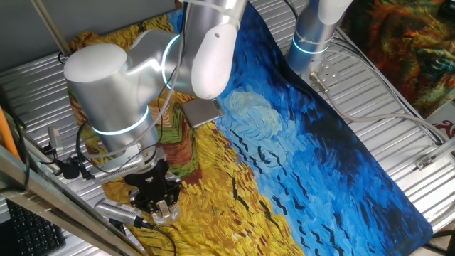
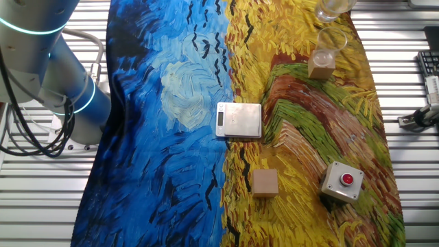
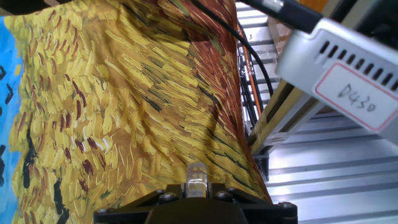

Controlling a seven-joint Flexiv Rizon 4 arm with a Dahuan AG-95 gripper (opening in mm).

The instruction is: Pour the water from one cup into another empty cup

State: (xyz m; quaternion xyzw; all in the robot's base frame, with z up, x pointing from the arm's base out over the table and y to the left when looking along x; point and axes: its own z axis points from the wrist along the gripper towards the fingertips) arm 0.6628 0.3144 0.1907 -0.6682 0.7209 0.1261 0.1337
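Note:
The clear tumbler (image 2: 334, 8), the one cup, shows at the top edge of the other fixed view, cut off by the frame. Just below it stands the small clear cup (image 2: 323, 55), upright on a wooden block on the yellow part of the cloth. My gripper (image 1: 161, 205) hangs low over the cloth's near-left corner, with a clear piece of the tumbler (image 1: 166, 212) at its tips. In the hand view a strip of clear glass (image 3: 198, 179) sits pinched between the black jaws of my gripper (image 3: 198, 194). Water is not discernible. The small cup is hidden behind the arm in one fixed view.
A metal scale (image 2: 239, 120) lies mid-cloth. A wooden block (image 2: 265, 183) and a grey box with a red button (image 2: 341, 182) sit further along the yellow side. The arm's base (image 2: 68, 103) and cables stand beside the cloth. A camera housing (image 3: 339, 68) is close on the right.

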